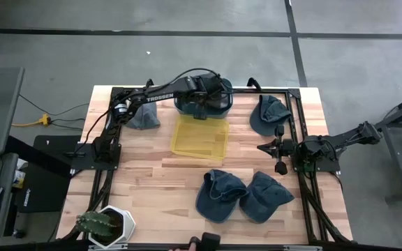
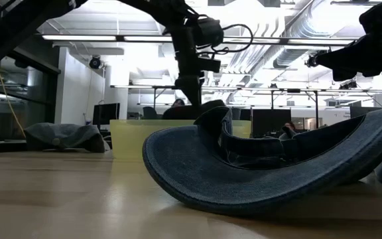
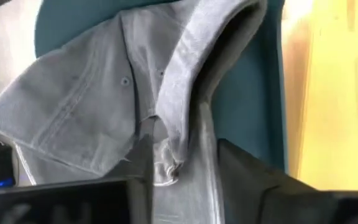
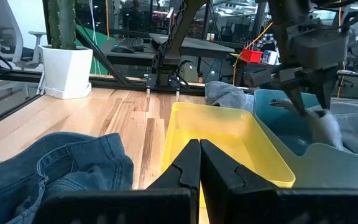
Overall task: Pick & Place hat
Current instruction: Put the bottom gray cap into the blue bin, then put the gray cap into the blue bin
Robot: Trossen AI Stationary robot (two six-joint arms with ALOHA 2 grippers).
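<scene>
Hovering over teal plastic bin (image 1: 218, 108), left gripper (image 3: 182, 171) jaws part-open around soft grey stitched hat (image 3: 104, 106) fabric inside bin. Right gripper (image 4: 199, 163) pinched closed, empty, beside yellow tray (image 4: 229, 140).

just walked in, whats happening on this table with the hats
The left gripper is over the blue bin at the far side of the table, with a grey hat at its fingers, inside the bin. The yellow bin beside it looks empty. The right gripper waits shut at the right. More denim hats lie on the table.
</scene>
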